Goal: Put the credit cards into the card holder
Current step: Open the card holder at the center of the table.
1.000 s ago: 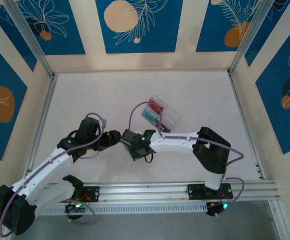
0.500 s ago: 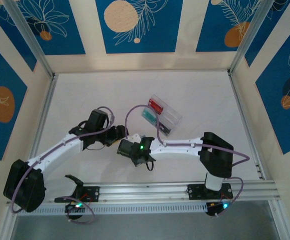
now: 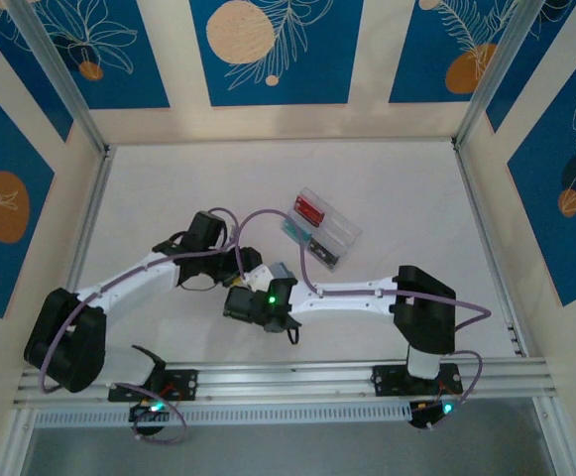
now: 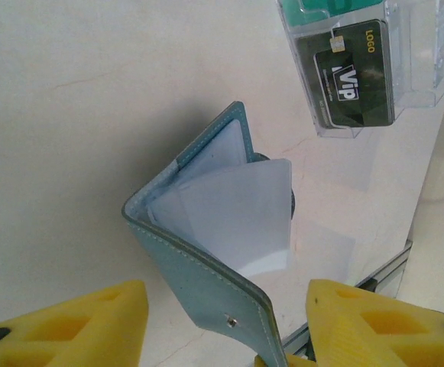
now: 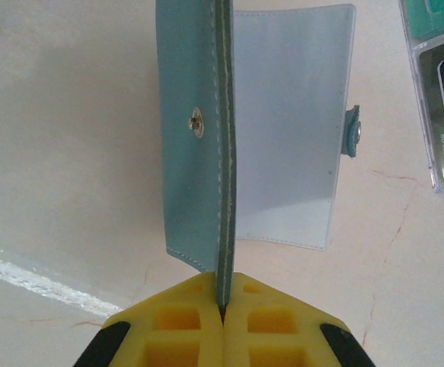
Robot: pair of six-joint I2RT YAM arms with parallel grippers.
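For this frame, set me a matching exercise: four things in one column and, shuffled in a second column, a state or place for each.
Things
1. left gripper
2. right gripper
3. card holder
4. black VIP card

States or places
A. lying in the clear tray
B. jaws shut on the edge of a blue-grey cover
C. open, its clear sleeves fanned out
D. jaws apart, clamped on nothing

Pairs: 1-D, 2-B, 3-C, 4-A
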